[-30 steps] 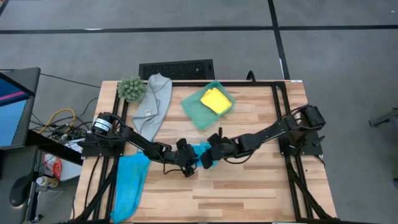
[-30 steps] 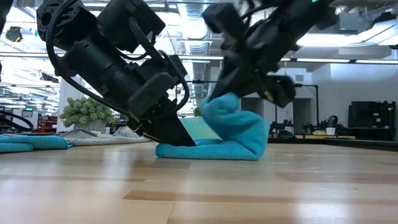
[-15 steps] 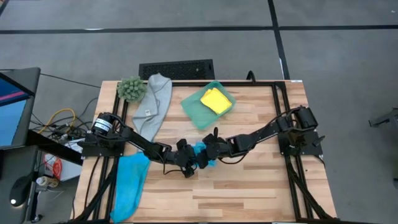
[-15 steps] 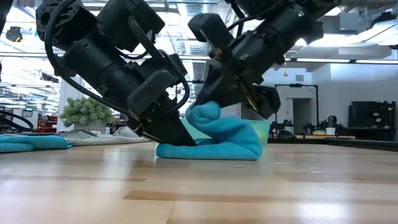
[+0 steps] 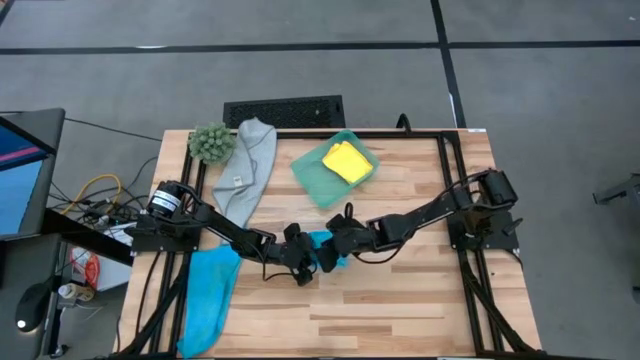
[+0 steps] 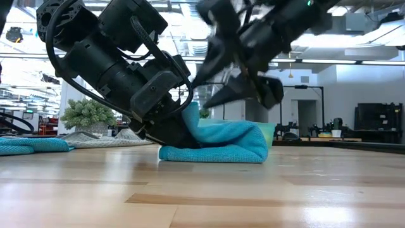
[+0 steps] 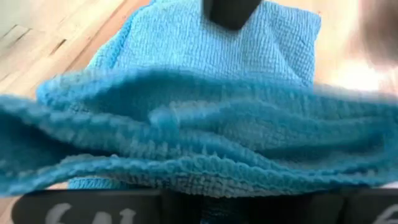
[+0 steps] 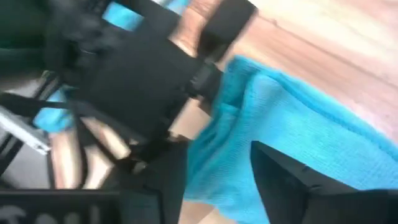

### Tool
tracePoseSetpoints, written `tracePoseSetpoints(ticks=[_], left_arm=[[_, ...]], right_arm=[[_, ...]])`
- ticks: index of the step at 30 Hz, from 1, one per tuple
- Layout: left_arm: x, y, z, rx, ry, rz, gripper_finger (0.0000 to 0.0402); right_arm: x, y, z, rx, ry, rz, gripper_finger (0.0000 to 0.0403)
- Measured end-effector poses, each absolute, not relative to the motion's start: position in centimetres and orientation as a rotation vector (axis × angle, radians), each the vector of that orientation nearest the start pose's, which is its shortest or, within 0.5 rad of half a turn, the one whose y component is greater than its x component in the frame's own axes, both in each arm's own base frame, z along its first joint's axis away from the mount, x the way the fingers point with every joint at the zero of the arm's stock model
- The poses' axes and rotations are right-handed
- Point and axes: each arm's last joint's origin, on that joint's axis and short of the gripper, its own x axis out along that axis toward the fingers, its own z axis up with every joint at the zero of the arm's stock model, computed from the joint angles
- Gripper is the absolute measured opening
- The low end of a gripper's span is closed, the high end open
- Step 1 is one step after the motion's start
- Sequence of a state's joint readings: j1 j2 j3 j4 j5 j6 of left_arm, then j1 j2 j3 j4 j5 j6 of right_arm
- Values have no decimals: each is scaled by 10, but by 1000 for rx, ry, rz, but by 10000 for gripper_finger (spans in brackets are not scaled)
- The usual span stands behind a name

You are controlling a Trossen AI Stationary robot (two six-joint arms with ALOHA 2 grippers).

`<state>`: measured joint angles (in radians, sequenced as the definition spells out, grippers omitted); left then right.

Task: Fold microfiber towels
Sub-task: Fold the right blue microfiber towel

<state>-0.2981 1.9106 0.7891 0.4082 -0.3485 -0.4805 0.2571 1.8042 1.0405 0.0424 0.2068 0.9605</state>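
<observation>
Surface: pale wooden tabletop [image 5: 400,300], lab room behind.
High view: both arms meet mid-table over small folded sky-blue microfiber towel [image 5: 326,246]; second blue towel [image 5: 208,290] limp at left edge, grey towel [image 5: 248,165] unfolded, yellow towel [image 5: 346,161] folded in teal tray [image 5: 312,176].
Low view: left gripper [image 6: 169,130] pins the fold's edge down, apparently anchoring it; right gripper [image 6: 235,79] just above, fingers spread, holding nothing.
Left wrist view: blue cloth bunched at the fingers, clamped narrowly.
Right wrist view: fingers apart over the cloth.
</observation>
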Motion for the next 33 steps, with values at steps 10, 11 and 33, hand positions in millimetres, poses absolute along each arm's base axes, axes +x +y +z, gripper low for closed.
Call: tracePoseSetpoints(ticks=[10, 11, 33], left_arm=[[328, -91, 96, -247, 643, 209, 82], [328, -91, 96, -247, 643, 209, 82], [325, -91, 102, -274, 691, 168, 82]], right_arm=[[326, 114, 204, 604, 609, -420, 229], [322, 121, 201, 581, 603, -448, 224], [333, 149, 100, 448, 617, -649, 127]])
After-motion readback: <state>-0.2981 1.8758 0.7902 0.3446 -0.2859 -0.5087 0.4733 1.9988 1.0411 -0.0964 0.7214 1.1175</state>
